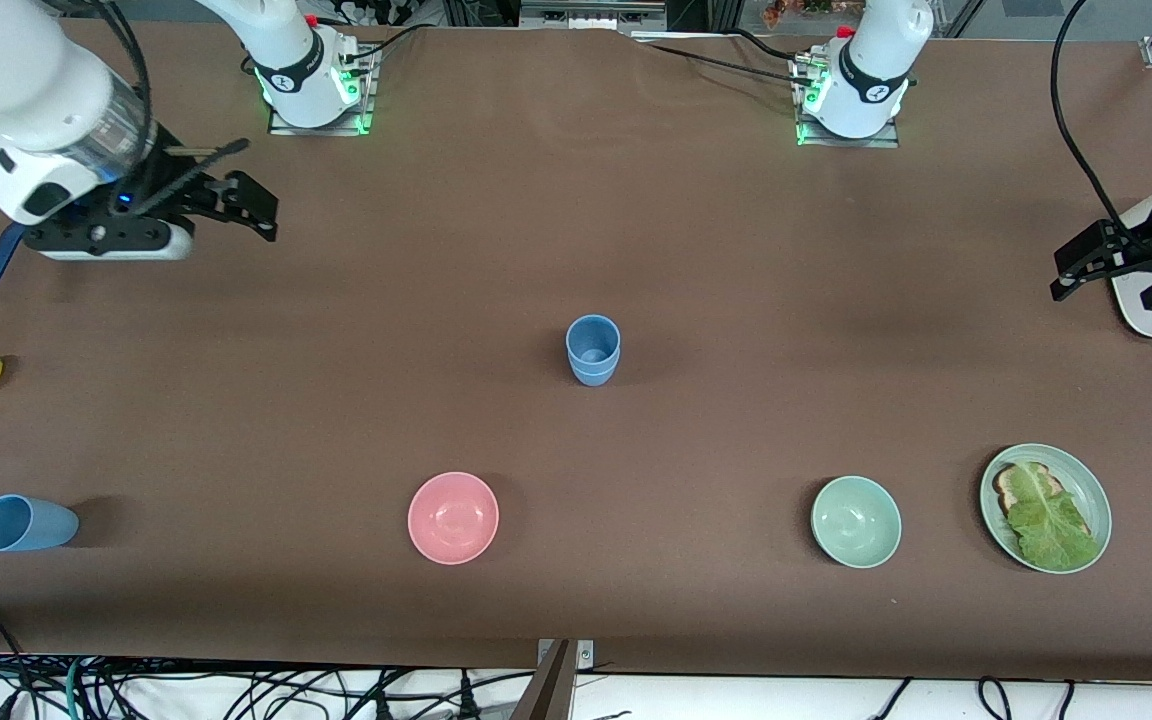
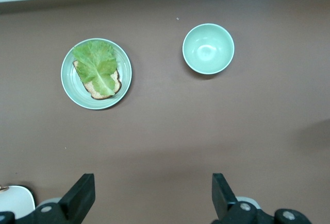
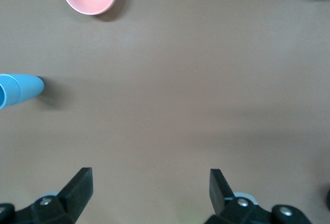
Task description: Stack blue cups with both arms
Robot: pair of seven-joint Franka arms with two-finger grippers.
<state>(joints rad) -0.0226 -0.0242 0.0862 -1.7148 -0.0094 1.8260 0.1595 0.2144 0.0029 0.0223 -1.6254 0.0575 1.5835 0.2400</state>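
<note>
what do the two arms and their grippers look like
Both are bulky white jointed arms with black bands at the joints and green lights glowing at their bases. The right gripper is black with two angular fingers under a white wrist block showing a small blue light. The left gripper is likewise black and two-fingered. Black cables trail along both arms.

No legible text or labels anywhere.

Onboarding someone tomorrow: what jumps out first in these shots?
Probably the blue cups: a stack stands upright mid-table, while another cup lies on its side at the right arm's end, near the front edge. Next, both arms move high at the table's ends, the right tool and left tool open and empty.
</note>
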